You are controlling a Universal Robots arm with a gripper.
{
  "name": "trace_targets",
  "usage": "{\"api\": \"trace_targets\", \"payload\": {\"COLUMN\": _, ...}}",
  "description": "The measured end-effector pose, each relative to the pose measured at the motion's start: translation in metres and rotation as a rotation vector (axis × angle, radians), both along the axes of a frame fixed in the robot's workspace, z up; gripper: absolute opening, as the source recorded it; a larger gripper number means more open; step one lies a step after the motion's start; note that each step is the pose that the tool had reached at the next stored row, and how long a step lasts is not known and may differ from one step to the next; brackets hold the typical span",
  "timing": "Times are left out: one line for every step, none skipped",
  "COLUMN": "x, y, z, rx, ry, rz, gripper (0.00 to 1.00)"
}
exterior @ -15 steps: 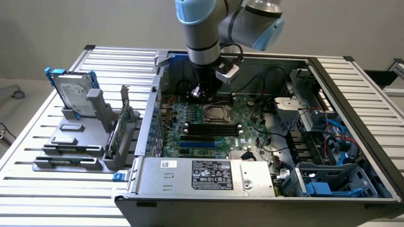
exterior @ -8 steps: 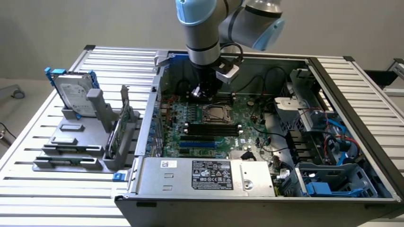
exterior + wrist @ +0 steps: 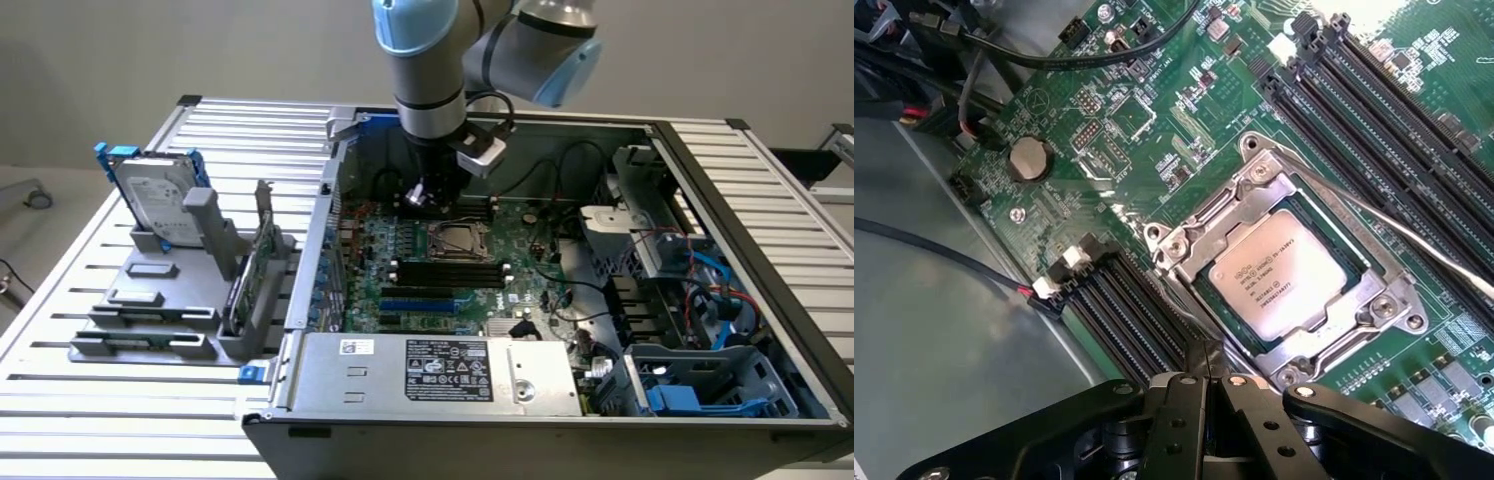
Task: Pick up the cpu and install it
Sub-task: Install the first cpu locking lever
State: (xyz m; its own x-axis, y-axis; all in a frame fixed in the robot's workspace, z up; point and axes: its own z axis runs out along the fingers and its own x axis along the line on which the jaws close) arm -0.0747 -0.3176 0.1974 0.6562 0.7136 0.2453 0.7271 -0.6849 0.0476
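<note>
One arm reaching down into an open computer case on a slatted metal desk. Pincer closed, both black fingers pressed together with nothing between them, tips poised just above the motherboard beside the socket frame. In the exterior view, pincer low over the board's far side, just behind the socket.

Cpu already lying flat inside the socket: silver-grey metal top with faint printed lettering, ringed by the metal frame with its screws at the corners. Thin metal lever slanting across the far edge of the frame toward the memory slots. More black memory slots on the socket's other side, reaching up to the fingertips. Round coin battery farther off on the green board, black cables looping near it.

Outside the case, toward the exterior view's left, grey holder rack on the desk with a silver hard drive in a blue frame standing upright in it, well apart from the arm. Power supply with its label at the near end of the case, blue-trimmed drive cage at the exterior view's right.
</note>
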Motion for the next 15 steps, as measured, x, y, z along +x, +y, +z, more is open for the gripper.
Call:
{"api": "trace_targets", "payload": {"x": 0.0003, "y": 0.0000, "z": -0.0001, "rx": 0.0000, "ry": 0.0000, "rz": 0.000, "gripper": 0.11}}
{"api": "trace_targets", "payload": {"x": 0.0007, "y": 0.0000, "z": -0.0002, "rx": 0.0000, "ry": 0.0000, "rz": 0.000, "gripper": 0.11}}
{"api": "trace_targets", "payload": {"x": 0.0010, "y": 0.0000, "z": -0.0002, "rx": 0.0001, "ry": -0.0001, "rz": 0.000, "gripper": 0.11}}
{"api": "trace_targets", "payload": {"x": 0.0014, "y": 0.0000, "z": -0.0003, "rx": 0.0000, "ry": 0.0000, "rz": 0.000, "gripper": 0.11}}
{"api": "trace_targets", "payload": {"x": 0.0019, "y": 0.0000, "z": -0.0003, "rx": 0.0000, "ry": -0.0001, "rz": 0.000, "gripper": 0.11}}
{"api": "trace_targets", "payload": {"x": 0.0023, "y": 0.0000, "z": -0.0004, "rx": 0.0000, "ry": -0.0001, "rz": 0.000, "gripper": 0.11}}
{"api": "trace_targets", "payload": {"x": 0.0028, "y": 0.0000, "z": -0.0005, "rx": 0.0000, "ry": 0.0000, "rz": 0.000, "gripper": 0.11}}
{"api": "trace_targets", "payload": {"x": 0.0034, "y": 0.0000, "z": -0.0006, "rx": 0.0000, "ry": 0.0000, "rz": 0.000, "gripper": 0.11}}
{"api": "trace_targets", "payload": {"x": 0.0041, "y": 0.0000, "z": -0.0006, "rx": 0.0000, "ry": -0.0001, "rz": 0.000, "gripper": 0.11}}
{"api": "trace_targets", "payload": {"x": 0.0048, "y": 0.0000, "z": -0.0007, "rx": 0.0000, "ry": -0.0001, "rz": 0.000, "gripper": 0.11}}
{"api": "trace_targets", "payload": {"x": 0.0057, "y": 0.0000, "z": -0.0007, "rx": 0.0000, "ry": 0.0000, "rz": 0.000, "gripper": 0.11}}
{"api": "trace_targets", "payload": {"x": 0.0065, "y": 0.0000, "z": -0.0007, "rx": -0.0001, "ry": 0.0000, "rz": 0.000, "gripper": 0.11}}
{"api": "trace_targets", "payload": {"x": 0.0073, "y": 0.0000, "z": -0.0007, "rx": -0.0001, "ry": 0.0000, "rz": 0.000, "gripper": 0.11}}
{"api": "trace_targets", "payload": {"x": 0.0081, "y": 0.0000, "z": -0.0008, "rx": -0.0001, "ry": -0.0001, "rz": 0.000, "gripper": 0.11}}
{"api": "trace_targets", "payload": {"x": 0.0089, "y": 0.0000, "z": -0.0008, "rx": 0.0000, "ry": -0.0001, "rz": 0.000, "gripper": 0.11}}
